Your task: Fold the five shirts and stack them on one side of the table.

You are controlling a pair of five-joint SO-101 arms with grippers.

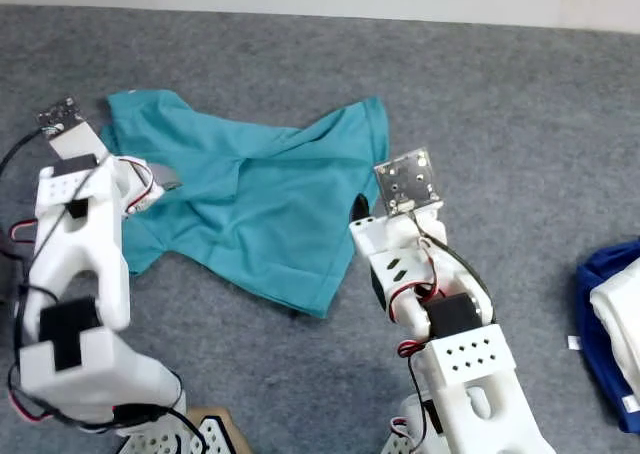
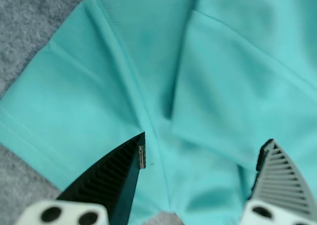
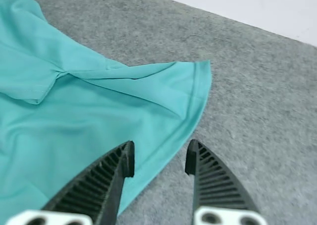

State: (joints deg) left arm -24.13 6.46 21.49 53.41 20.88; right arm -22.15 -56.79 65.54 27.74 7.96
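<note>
A teal shirt (image 1: 270,199) lies crumpled and partly spread on the grey table, with one sleeve toward the far left. My left gripper (image 1: 160,182) hovers over the shirt's left side; in the left wrist view it (image 2: 203,155) is open above wrinkled teal cloth (image 2: 148,71) with nothing between the fingers. My right gripper (image 1: 358,209) sits at the shirt's right edge. In the right wrist view it (image 3: 159,158) is open, straddling the shirt's hem (image 3: 190,111), one finger over cloth and one over bare table.
A dark blue shirt (image 1: 600,304) with a white garment (image 1: 622,324) on it lies at the table's right edge. Grey table surface (image 1: 500,124) stretches open at the far right and along the back.
</note>
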